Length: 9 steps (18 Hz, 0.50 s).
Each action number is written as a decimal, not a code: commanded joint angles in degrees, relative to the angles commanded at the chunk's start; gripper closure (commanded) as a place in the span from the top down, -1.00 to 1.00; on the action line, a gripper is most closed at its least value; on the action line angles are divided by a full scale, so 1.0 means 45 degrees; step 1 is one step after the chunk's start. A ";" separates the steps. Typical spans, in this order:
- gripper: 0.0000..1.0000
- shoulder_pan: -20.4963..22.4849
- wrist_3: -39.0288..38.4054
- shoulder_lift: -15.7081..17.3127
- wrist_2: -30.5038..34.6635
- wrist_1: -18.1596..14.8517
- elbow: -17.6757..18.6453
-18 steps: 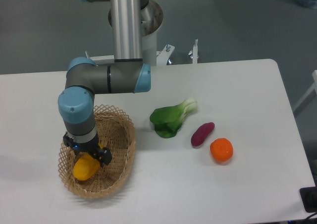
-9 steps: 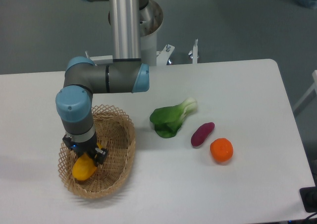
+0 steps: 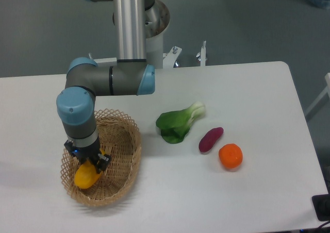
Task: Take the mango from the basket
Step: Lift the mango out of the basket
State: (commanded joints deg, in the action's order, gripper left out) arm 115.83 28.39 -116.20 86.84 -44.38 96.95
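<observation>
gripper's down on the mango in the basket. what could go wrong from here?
1. The gripper sits over the middle of the mango, but the smooth fruit may still pivot or slip on lifting.
2. The fingers are down inside the basket, near its left lattice rim; a snag could drag the light basket along.
3. The fingers are only now closing on the mango, so I can't tell yet whether the grasp will hold.

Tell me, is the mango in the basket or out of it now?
In. The mango lies inside the basket, below its rim, with the gripper down on it.
</observation>
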 joint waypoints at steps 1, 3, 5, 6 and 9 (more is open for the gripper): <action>0.02 0.0214 0.0000 0.0156 0.0020 0.0000 -0.0020; 0.02 0.0857 0.0194 0.0662 -0.0038 -0.0117 -0.0117; 0.02 0.1503 0.0700 0.1073 -0.0058 -0.0176 -0.0351; 0.02 0.1815 0.0993 0.1192 -0.0136 -0.0196 -0.0507; 0.02 0.2986 0.1988 0.1348 -0.0331 -0.1051 -0.0975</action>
State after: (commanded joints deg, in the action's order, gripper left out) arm 129.27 37.33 -110.13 85.34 -49.11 92.56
